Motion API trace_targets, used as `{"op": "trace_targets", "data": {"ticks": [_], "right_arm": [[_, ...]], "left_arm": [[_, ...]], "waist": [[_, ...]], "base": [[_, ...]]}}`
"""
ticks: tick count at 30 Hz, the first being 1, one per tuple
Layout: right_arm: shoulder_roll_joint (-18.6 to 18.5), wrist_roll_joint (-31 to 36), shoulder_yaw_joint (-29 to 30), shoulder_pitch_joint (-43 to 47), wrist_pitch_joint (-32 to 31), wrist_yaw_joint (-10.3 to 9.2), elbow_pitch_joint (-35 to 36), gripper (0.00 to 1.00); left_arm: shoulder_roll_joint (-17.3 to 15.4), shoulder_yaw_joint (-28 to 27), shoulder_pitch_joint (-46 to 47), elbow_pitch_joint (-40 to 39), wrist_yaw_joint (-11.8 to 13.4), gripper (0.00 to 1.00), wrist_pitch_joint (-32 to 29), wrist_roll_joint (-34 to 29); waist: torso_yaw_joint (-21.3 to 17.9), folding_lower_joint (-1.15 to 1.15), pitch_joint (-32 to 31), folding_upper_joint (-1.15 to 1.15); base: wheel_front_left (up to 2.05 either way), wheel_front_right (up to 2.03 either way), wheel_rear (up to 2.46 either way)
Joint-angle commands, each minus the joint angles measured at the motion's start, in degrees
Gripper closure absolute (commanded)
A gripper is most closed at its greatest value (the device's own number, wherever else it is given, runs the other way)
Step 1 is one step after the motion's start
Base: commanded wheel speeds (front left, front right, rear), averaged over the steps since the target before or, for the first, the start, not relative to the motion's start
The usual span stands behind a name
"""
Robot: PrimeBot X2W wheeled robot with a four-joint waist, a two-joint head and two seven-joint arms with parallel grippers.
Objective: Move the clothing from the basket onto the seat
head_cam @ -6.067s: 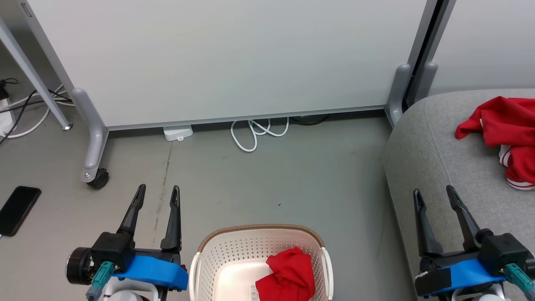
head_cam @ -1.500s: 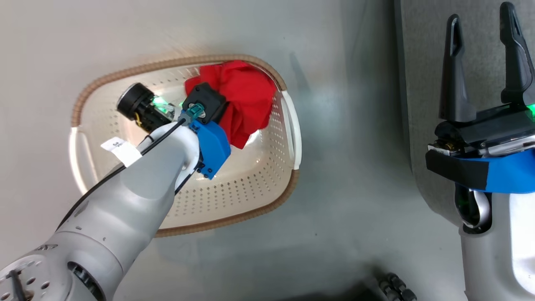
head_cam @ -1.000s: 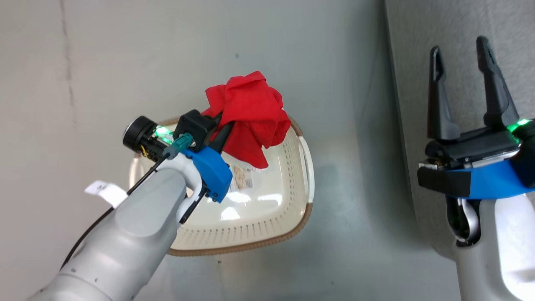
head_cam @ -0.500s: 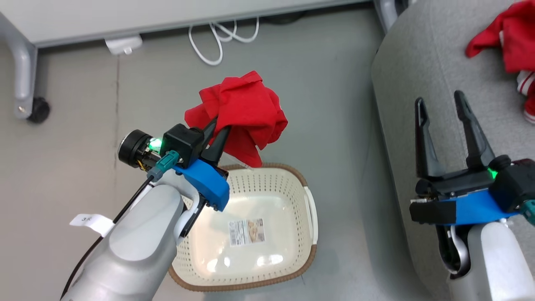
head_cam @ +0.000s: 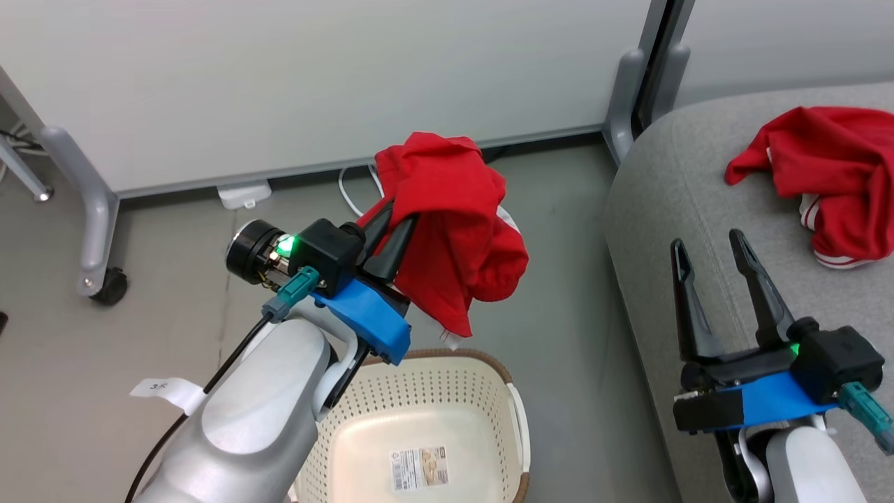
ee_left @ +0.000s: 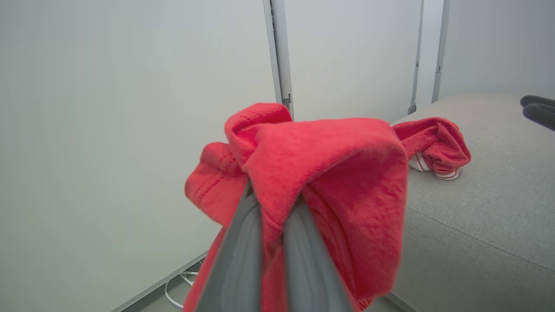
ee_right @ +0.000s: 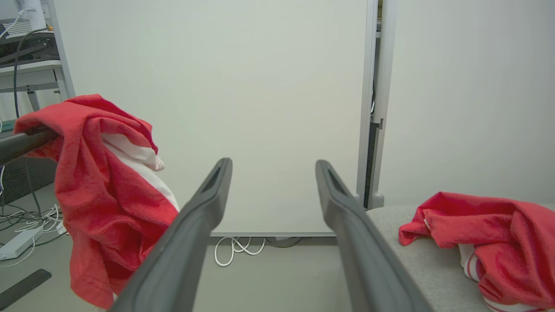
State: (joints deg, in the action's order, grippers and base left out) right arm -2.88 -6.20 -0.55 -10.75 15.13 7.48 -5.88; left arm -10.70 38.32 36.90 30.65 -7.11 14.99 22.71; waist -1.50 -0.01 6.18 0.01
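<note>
My left gripper [head_cam: 394,227] is shut on a red garment [head_cam: 454,230], which hangs in the air above the floor beyond the basket [head_cam: 513,426]; its fingers [ee_left: 243,242] pinch a fold of the garment [ee_left: 329,182]. The cream basket with a brown rim holds just a paper label [head_cam: 419,467] on its base. A second red garment [head_cam: 831,175] with white striped trim lies on the grey sofa seat [head_cam: 670,209]. My right gripper [head_cam: 712,248] is open and holds nothing, over the sofa's left edge. The right wrist view shows the hanging garment [ee_right: 99,190] at left and the lying one [ee_right: 490,238] at right.
A white partition panel [head_cam: 314,77] on grey wheeled legs [head_cam: 94,223] stands behind. A white cable [ee_right: 236,249] and a power adapter [head_cam: 243,194] lie on the floor below it. A dark phone [ee_right: 24,281] lies on the floor at left.
My left gripper went down into the basket, shut on the red garment and lifted it out, up and toward the sofa. The head camera tilted down, then back up. The right gripper stayed open.
</note>
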Motion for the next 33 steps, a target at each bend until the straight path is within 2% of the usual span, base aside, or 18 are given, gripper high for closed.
{"op": "trace_targets", "data": {"ticks": [1, 8, 19, 25, 33], "right_arm": [[0.0, -0.3, 0.0, 1.2, 0.0, 0.03, -0.1, 0.00], [0.0, -0.8, 0.2, 3.7, 0.0, 0.03, -0.3, 0.00], [0.0, -1.4, -1.6, 3.2, 0.0, 0.03, 0.9, 0.00], [0.0, -2.0, -6.0, 1.4, 0.0, 0.03, 2.6, 0.00], [0.0, -3.1, -14.9, -1.7, 0.0, 0.03, 2.3, 0.00]], "left_arm": [[0.0, 0.3, -0.4, -0.5, -0.3, 1.00, 0.3, 0.4], [-0.4, 2.0, -0.3, -2.8, -0.4, 1.00, -1.2, 1.9], [-1.2, 2.8, -0.5, -6.3, -0.1, 1.00, -3.1, 2.8], [-1.4, 3.0, -0.1, -7.0, 0.3, 1.00, -3.5, 2.9], [-1.3, 3.6, 1.0, -7.3, 0.6, 1.00, -3.5, 2.7]], "waist": [[0.1, 0.01, -1.7, -0.01], [0.4, 0.01, -4.5, -0.01], [1.1, 0.01, -4.5, -0.01], [1.4, 0.01, -4.1, -0.01], [1.6, 0.01, -3.3, -0.01]], "base": [[0.00, 0.00, 0.00], [0.00, 0.00, 0.00], [0.00, 0.00, 0.00], [0.00, 0.00, 0.00], [0.00, 0.00, 0.00]]}}
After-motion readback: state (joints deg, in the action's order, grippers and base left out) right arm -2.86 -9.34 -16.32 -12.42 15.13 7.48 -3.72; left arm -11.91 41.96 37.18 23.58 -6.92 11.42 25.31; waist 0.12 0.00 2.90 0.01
